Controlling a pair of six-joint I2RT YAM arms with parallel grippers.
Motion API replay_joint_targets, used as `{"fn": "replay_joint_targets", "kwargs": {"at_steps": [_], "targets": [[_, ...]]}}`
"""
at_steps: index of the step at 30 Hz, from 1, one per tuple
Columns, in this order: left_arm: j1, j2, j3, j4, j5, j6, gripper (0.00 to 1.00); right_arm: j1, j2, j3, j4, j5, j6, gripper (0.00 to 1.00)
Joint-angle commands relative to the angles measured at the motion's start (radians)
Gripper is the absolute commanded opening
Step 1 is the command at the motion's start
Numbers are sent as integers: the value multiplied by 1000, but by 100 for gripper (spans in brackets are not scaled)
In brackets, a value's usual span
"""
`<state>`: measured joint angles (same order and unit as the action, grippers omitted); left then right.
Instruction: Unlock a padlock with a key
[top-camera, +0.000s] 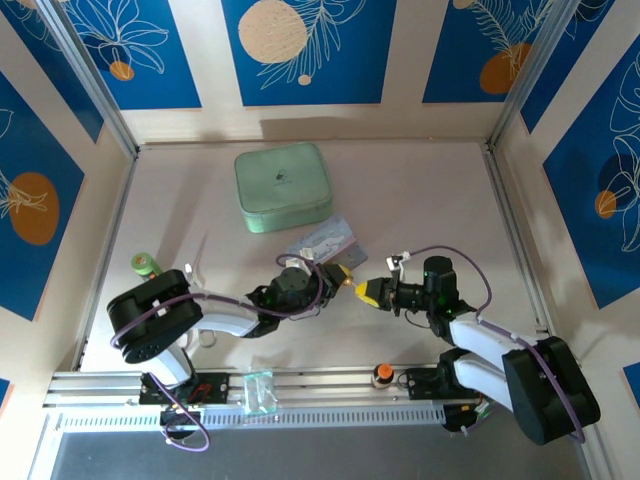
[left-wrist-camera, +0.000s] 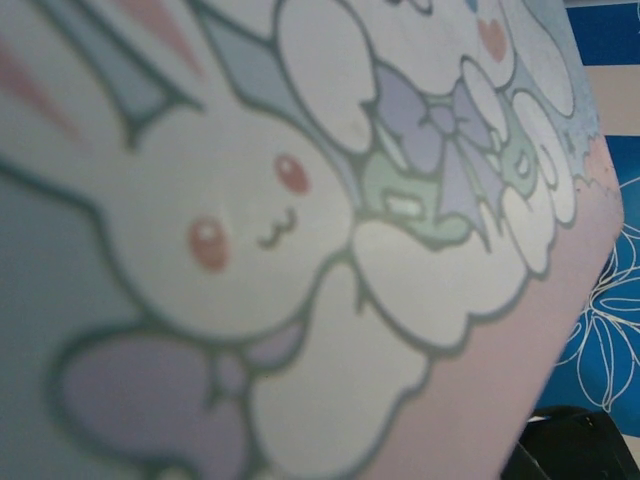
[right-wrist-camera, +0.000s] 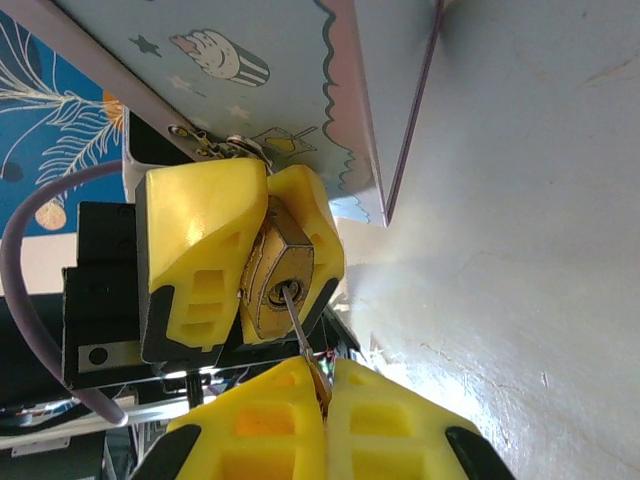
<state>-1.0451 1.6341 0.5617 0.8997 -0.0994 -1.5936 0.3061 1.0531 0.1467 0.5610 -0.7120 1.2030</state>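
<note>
Centrally, the table (top-camera: 440, 200) is seen from above, with a mint-green zip case (top-camera: 283, 186) lying towards its far edge. Just nearer than the case, a pastel cartoon box (top-camera: 330, 240) rests on the middle of the table; its printed rabbit is seen close up in the left wrist view. The left gripper (top-camera: 340, 275) is closed on the padlock (right-wrist-camera: 272, 285), the brass body being clamped between its yellow fingers (right-wrist-camera: 200, 220) just beside the box's corner. The right gripper (right-wrist-camera: 325, 400) is fully closed on the key (right-wrist-camera: 300, 330), whose thin blade is set in the keyhole. A green cylinder (top-camera: 146, 264) is placed by the left edge, and an orange-topped knob (top-camera: 382, 374) by the near edge.
</note>
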Motion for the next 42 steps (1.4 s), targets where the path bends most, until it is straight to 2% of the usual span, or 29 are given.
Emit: {"fn": "replay_joint_targets", "kwargs": {"at_steps": [1, 8, 17, 23, 30, 34, 39, 42], "targets": [[-7, 16, 12, 114, 71, -29, 0, -2, 23, 52, 3, -81, -45, 0], [-7, -2, 10, 93, 66, -18, 0, -8, 120, 53, 66, -73, -9, 0], [-9, 44, 9, 171, 90, -41, 0, -28, 170, 36, 207, -121, 35, 0], [-9, 22, 16, 94, 113, -7, 0, -37, 125, 72, 73, -152, -35, 0], [-6, 25, 34, 72, 156, 16, 0, -55, 191, 118, 68, -271, -50, 0], [-6, 46, 39, 105, 163, 9, 0, -57, 216, 147, 19, -277, -49, 0], [-7, 74, 57, 129, 188, -2, 0, -43, 278, 149, 129, -276, 8, 0], [-10, 87, 65, 121, 198, -7, 0, 3, 256, 170, 116, -222, 1, 0]]}}
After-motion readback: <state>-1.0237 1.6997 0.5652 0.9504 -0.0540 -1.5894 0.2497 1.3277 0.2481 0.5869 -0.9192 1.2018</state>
